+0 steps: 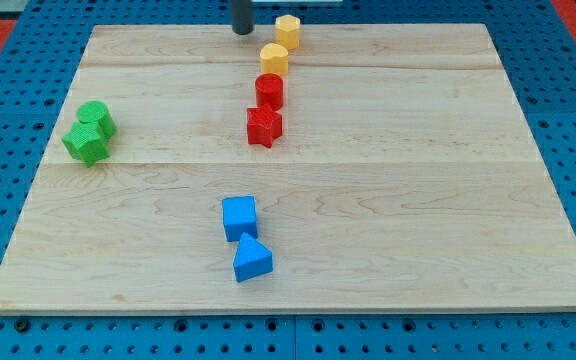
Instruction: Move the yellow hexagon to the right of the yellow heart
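The yellow hexagon (287, 30) stands near the board's top edge, a little right of centre. The yellow heart (274, 57) sits just below it and slightly to its left, close to it or touching. My tip (242, 31) is at the top edge of the board, left of the yellow hexagon with a small gap, and up-left of the heart. It touches no block.
A red cylinder (269, 90) and a red star (264, 126) continue the line below the heart. A green cylinder (96, 119) and green star (86, 144) sit at the left. A blue cube (239, 217) and blue triangle (252, 259) lie lower centre.
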